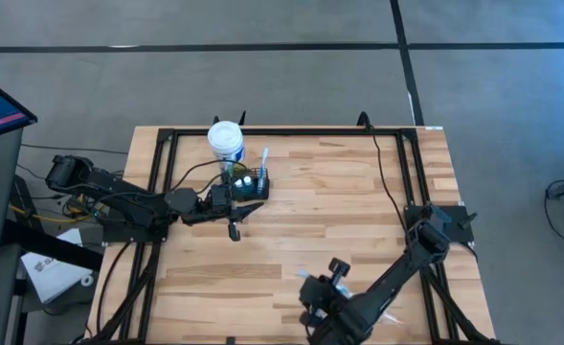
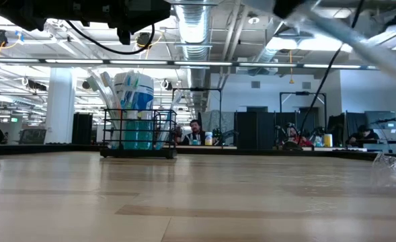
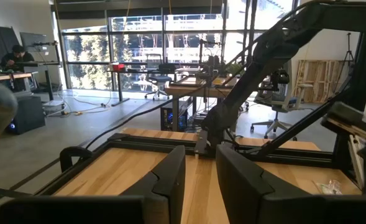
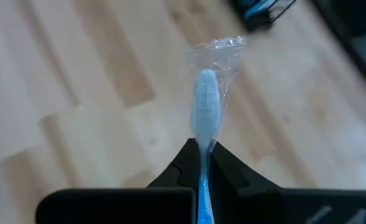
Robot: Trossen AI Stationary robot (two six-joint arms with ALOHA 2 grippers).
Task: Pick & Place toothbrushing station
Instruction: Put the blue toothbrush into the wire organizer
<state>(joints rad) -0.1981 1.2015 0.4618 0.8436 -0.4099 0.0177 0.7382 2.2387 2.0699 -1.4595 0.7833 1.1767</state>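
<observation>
Black wire walls mark the toothbrushing station (image 1: 250, 185), which stands near the table's (image 1: 358, 220) far rim, just in front of the white tub (image 1: 226, 140); it already holds some brushes and a tube, so part of the stocking looks done. The left gripper (image 1: 235, 230) hovers just beside the station on its near side, jaws narrowly apart and holding nothing. The right gripper (image 4: 199, 163) sits well away from the station, over the near edge, pinched shut on a wrapped blue toothbrush (image 4: 205, 109); that brush is not yet delivered. Between it and the station lies bare wood, giving open room; the left arm crowds the station's near side.
</observation>
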